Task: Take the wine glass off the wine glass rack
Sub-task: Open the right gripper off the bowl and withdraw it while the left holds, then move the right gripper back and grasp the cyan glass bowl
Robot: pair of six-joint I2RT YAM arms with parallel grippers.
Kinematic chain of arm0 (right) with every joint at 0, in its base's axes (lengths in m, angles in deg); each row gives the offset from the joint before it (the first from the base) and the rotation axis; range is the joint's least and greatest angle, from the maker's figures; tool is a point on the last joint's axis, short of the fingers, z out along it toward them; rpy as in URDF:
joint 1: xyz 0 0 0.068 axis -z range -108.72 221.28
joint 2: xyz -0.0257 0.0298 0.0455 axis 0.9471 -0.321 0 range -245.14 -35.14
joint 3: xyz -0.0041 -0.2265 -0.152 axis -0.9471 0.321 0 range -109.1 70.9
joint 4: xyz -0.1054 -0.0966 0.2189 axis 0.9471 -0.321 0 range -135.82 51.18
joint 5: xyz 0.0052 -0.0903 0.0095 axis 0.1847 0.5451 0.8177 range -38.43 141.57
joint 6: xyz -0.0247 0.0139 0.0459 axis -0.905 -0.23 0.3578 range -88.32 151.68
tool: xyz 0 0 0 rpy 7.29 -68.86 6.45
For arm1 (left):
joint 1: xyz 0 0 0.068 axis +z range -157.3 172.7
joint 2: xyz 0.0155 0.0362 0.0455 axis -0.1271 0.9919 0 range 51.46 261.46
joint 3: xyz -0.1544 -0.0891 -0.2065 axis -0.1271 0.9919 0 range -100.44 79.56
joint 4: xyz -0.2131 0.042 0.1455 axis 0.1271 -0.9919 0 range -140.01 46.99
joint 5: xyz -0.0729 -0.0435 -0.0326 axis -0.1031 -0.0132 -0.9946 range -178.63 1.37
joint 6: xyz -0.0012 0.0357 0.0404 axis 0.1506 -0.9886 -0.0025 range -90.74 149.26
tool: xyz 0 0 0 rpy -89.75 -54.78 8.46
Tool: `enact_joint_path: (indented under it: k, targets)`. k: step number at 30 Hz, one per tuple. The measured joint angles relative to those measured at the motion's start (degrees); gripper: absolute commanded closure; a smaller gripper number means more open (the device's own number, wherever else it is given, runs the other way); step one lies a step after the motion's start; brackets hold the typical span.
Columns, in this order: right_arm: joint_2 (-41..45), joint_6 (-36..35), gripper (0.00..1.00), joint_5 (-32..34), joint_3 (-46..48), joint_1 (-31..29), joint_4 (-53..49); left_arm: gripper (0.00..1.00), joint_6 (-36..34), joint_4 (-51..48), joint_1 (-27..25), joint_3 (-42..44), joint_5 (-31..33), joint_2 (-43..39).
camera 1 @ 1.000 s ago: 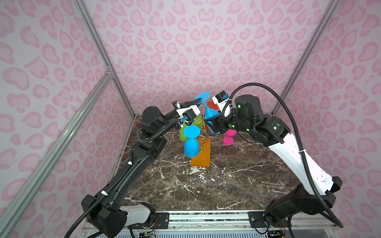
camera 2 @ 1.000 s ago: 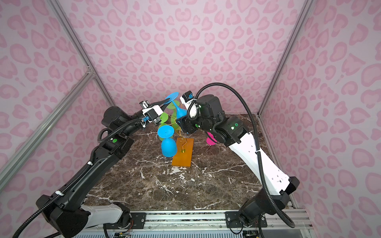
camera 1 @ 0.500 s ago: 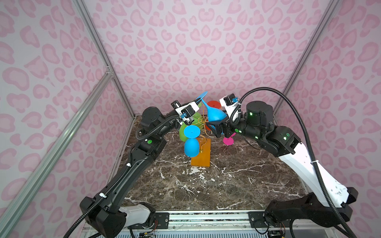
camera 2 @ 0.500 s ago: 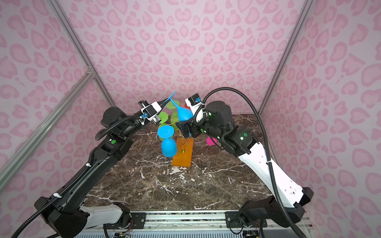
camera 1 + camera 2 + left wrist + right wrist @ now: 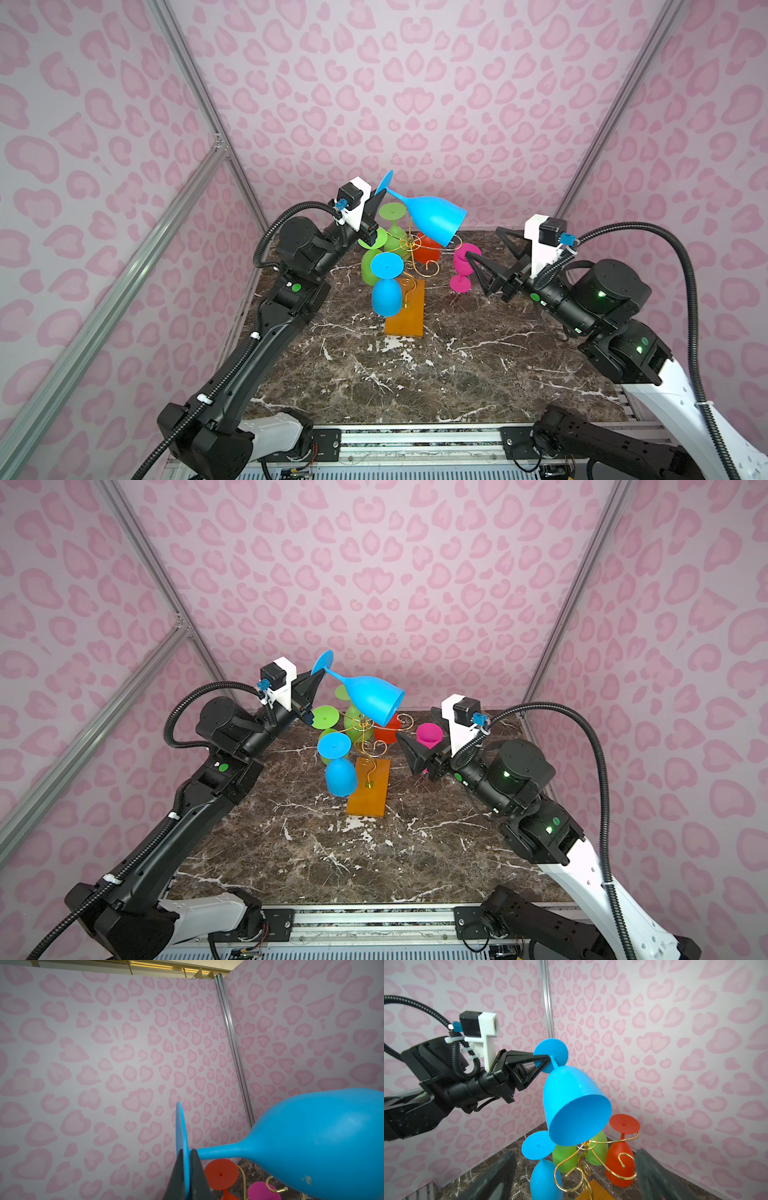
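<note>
Clamped by its foot disc in the left end effector (image 5: 544,1059), the blue wine glass (image 5: 434,220) hangs tilted above the wine glass rack (image 5: 405,311), probably light, stiff and slick; the right end effector (image 5: 481,245) gapes empty.

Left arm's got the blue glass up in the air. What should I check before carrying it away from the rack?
1. Left gripper shut on the raised blue glass at its foot: ok.
2. Bowl clear of the wine glass rack wires: cannot tell; they overlap in both top views.
3. Right gripper open, apart from the raised glass: ok.
4. Right gripper clear of the pink glass standing on the table: cannot tell.
5. Hanging blue glass and red glass seated on the rack: ok.
</note>
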Motion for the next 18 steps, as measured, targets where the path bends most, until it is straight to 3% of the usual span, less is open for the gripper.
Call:
enact_joint_path:
  k: [3,5,18]
  targets:
    - [0.2,1.5,0.34,-0.5,0.5,2.6,1.5,0.97,2.6,0.3,0.2,0.0,-0.1,-0.1]
    - [-0.5,3.0,0.38,-1.5,0.7,4.4,1.6,0.97,3.8,0.4,0.3,0.0,-0.2,-0.1]
    - [-7.8,7.2,0.42,-8.0,-0.8,6.7,6.1,0.97,7.1,0.5,0.6,0.0,-3.1,-1.0]
